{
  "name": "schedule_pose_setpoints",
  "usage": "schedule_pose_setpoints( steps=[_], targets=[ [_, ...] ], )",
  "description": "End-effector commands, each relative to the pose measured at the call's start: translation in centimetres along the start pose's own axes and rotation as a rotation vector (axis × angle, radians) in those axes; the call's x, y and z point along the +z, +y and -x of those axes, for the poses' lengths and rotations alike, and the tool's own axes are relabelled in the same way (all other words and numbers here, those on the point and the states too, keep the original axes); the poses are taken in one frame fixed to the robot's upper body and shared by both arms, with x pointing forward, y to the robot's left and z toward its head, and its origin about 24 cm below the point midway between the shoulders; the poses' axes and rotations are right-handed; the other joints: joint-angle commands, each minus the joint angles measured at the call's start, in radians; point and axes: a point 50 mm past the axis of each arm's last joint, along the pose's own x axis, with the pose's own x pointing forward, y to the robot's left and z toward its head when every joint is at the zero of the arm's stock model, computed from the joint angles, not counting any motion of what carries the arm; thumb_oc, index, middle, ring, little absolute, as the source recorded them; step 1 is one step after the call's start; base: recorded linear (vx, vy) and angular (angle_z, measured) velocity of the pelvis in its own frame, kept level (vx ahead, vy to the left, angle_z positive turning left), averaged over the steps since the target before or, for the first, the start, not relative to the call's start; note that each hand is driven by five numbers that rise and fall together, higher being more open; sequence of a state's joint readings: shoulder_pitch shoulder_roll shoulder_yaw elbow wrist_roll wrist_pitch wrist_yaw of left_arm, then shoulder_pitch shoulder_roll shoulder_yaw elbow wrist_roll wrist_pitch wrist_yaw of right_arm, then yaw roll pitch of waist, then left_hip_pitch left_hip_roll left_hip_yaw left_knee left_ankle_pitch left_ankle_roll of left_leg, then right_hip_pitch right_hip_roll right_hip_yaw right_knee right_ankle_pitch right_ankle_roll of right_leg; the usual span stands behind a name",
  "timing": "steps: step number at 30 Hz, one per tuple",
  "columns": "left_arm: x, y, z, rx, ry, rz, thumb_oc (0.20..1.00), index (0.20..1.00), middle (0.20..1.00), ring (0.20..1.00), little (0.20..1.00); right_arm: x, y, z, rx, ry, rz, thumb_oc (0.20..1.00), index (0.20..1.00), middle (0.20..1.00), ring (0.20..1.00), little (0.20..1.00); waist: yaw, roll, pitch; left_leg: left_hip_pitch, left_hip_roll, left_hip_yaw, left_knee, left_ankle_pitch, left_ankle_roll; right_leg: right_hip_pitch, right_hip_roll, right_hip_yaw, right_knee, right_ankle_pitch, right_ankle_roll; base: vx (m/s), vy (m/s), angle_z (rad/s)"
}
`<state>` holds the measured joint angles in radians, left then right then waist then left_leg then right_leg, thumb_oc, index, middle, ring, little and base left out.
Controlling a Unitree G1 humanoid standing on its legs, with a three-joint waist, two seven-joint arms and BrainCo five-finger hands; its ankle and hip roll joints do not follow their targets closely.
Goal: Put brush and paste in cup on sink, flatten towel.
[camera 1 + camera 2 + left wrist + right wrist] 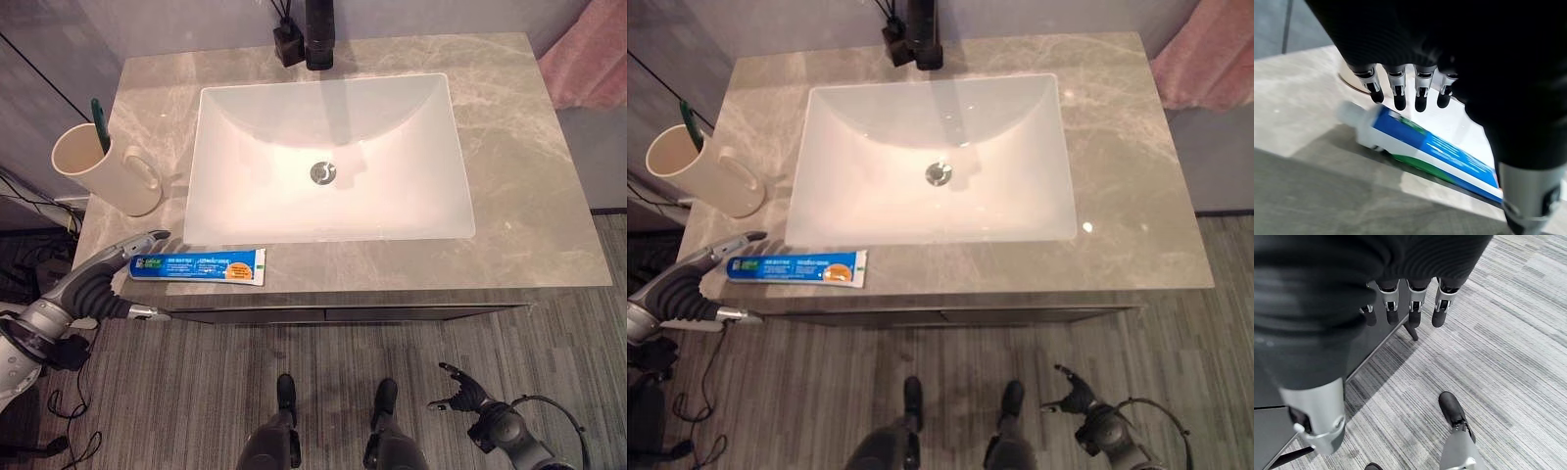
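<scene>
A blue and white toothpaste tube lies flat on the counter's front edge, left of centre, cap end toward the left. My left hand hovers at that cap end, fingers straight above the tube and thumb below the counter edge; it is open and holds nothing. A cream cup with a handle stands at the counter's left side, with a green toothbrush standing in it. My right hand hangs low over the floor at the lower right, fingers relaxed and open. A pink towel shows at the far right corner.
A white rectangular sink fills the middle of the grey marble counter. A black faucet and a small black holder stand at the back edge. Grey striped floor lies in front of the cabinet.
</scene>
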<state>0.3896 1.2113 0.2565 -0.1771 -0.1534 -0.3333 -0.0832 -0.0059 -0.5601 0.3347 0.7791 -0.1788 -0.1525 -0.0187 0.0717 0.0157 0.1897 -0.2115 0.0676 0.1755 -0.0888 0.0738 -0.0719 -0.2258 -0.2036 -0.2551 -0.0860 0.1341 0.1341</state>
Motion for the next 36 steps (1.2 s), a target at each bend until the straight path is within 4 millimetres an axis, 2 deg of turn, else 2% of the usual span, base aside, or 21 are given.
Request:
schedule_pose_setpoints(
  steps=[1, 11, 14, 16, 17, 18, 24, 31, 36],
  targets=[
    [-0.1, 0.5, -0.1, 0.056, -0.016, -0.046, 1.000, 1.000, 1.000, 1.000, 1.000, 0.9, -1.5, 0.0, -0.032, -0.058, 0.072, 1.000, 1.000, 1.000, 1.000, 1.000, -0.009, -0.040, -0.032, -0.043, 0.028, -0.054, 0.002, 0.027, -0.049, -0.037, -0.145, 0.022, -0.001, 0.203, 0.128, 0.00, 0.000, 0.00],
    [-0.1, -0.5, -0.4, 0.027, -0.020, -0.115, 1.000, 1.000, 1.000, 1.000, 1.000, 1.7, -2.6, -0.2, -0.056, -0.088, 0.100, 1.000, 1.000, 1.000, 1.000, 1.000, -0.009, -0.046, -0.025, -0.065, 0.036, -0.066, 0.002, 0.036, -0.055, -0.049, -0.142, 0.011, -0.001, 0.192, 0.128, 0.00, 0.000, 0.00],
    [-0.6, -1.0, -0.5, 0.070, -0.012, -0.042, 1.000, 1.000, 1.000, 1.000, 1.000, 1.9, -2.6, -0.3, -0.056, -0.093, 0.109, 1.000, 1.000, 1.000, 1.000, 1.000, -0.009, -0.046, -0.021, -0.073, 0.037, -0.072, 0.002, 0.040, -0.056, -0.050, -0.142, 0.006, -0.001, 0.187, 0.128, 0.00, 0.000, 0.00],
    [-0.6, -1.2, -0.6, 0.076, -0.012, -0.059, 1.000, 1.000, 1.000, 1.000, 1.000, 2.2, -2.7, -0.3, -0.055, -0.108, 0.121, 1.000, 1.000, 1.000, 1.000, 1.000, -0.010, -0.047, -0.020, -0.077, 0.039, -0.076, 0.002, 0.040, -0.057, -0.052, -0.141, 0.006, -0.001, 0.183, 0.128, 0.00, 0.000, 0.00],
    [-0.7, -1.4, -0.6, 0.082, -0.013, -0.061, 0.652, 0.652, 0.652, 0.652, 0.652, 2.6, -2.8, -0.3, -0.057, -0.125, 0.130, 1.000, 1.000, 1.000, 1.000, 1.000, -0.010, -0.050, -0.018, -0.079, 0.041, -0.077, 0.002, 0.041, -0.057, -0.053, -0.140, 0.006, -0.001, 0.180, 0.128, 0.01, 0.003, 0.04],
    [-0.7, -1.7, -0.6, 0.085, -0.015, -0.065, 0.200, 0.200, 0.200, 0.200, 0.200, 2.8, -3.0, -0.3, -0.069, -0.137, 0.129, 1.000, 1.000, 1.000, 1.000, 1.000, -0.011, -0.050, -0.016, -0.081, 0.044, -0.080, 0.002, 0.041, -0.059, -0.054, -0.141, 0.005, -0.001, 0.176, 0.128, 0.01, 0.004, 0.04],
    [-0.7, -2.7, -1.0, 0.032, -0.028, -0.152, 0.200, 0.200, 0.200, 0.200, 0.200, 3.1, -3.3, -0.4, -0.090, -0.146, 0.131, 1.000, 1.000, 1.000, 1.000, 1.000, -0.016, -0.059, -0.010, -0.086, 0.051, -0.082, 0.002, 0.043, -0.061, -0.058, -0.135, 0.005, -0.001, 0.169, 0.128, 0.00, 0.001, 0.01],
    [-0.6, -4.1, -1.3, -0.019, -0.043, -0.167, 0.200, 0.200, 0.200, 0.200, 0.200, 2.5, -3.2, -0.4, -0.099, -0.120, 0.126, 1.000, 1.000, 1.000, 1.000, 1.000, -0.023, -0.069, -0.009, -0.083, 0.056, -0.080, 0.002, 0.041, -0.061, -0.059, -0.131, 0.007, -0.001, 0.162, 0.128, 0.00, 0.000, 0.00],
    [-0.4, -5.2, -1.4, -0.075, -0.061, -0.194, 0.200, 0.200, 0.200, 0.200, 0.200, 0.2, -2.0, -0.5, -0.083, -0.006, 0.097, 1.000, 1.000, 1.000, 1.000, 1.000, -0.024, -0.075, -0.020, -0.070, 0.059, -0.077, 0.002, 0.034, -0.062, -0.047, -0.130, 0.009, -0.001, 0.151, 0.128, 0.00, 0.000, 0.00]
  ],
)
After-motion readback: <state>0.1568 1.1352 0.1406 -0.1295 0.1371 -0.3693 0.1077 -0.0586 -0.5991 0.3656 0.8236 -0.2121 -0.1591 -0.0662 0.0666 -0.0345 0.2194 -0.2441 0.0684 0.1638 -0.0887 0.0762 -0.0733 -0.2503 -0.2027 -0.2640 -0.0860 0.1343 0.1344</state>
